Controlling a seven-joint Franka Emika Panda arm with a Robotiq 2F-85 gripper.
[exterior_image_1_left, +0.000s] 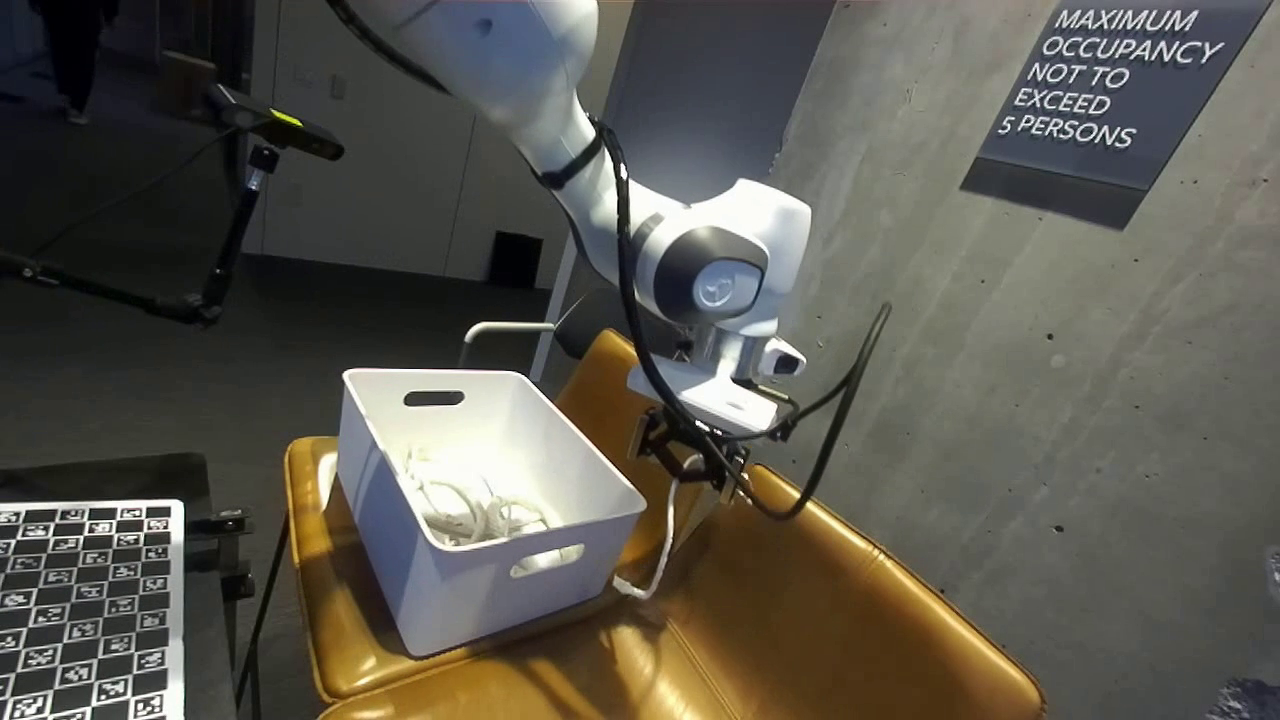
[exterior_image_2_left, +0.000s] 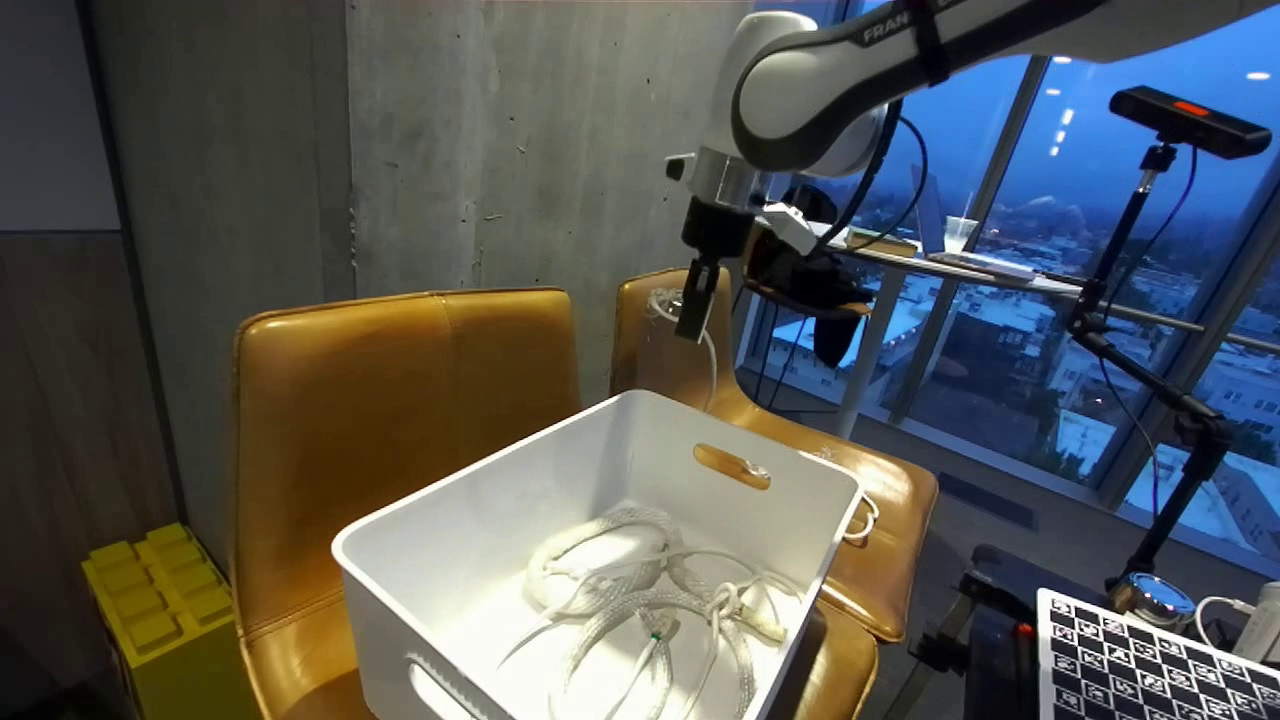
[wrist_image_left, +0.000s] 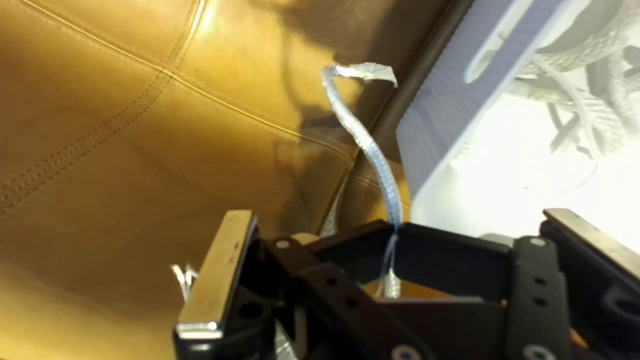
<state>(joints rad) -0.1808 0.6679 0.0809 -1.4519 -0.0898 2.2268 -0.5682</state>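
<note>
My gripper (wrist_image_left: 395, 237) is pinching a white rope (wrist_image_left: 369, 144), its two black fingers (wrist_image_left: 450, 255) pressing on it from both sides. From there the rope is hanging down just outside the white box (exterior_image_1_left: 480, 600), near the end wall with a handle slot (exterior_image_1_left: 547, 560). Its lower end is bending off sideways; I am not able to tell whether that end is touching the leather. Frayed strands (wrist_image_left: 182, 277) are poking out past the side of my gripper.

Inside the box, more white rope (exterior_image_2_left: 640, 598) is lying in loops, part of it knotted. The box is standing on a brown chair (exterior_image_2_left: 400, 400), and my gripper is hanging over a second brown chair (exterior_image_1_left: 850, 600) beside it. A checkered board (exterior_image_1_left: 90, 600) is lying well apart from the rope.
</note>
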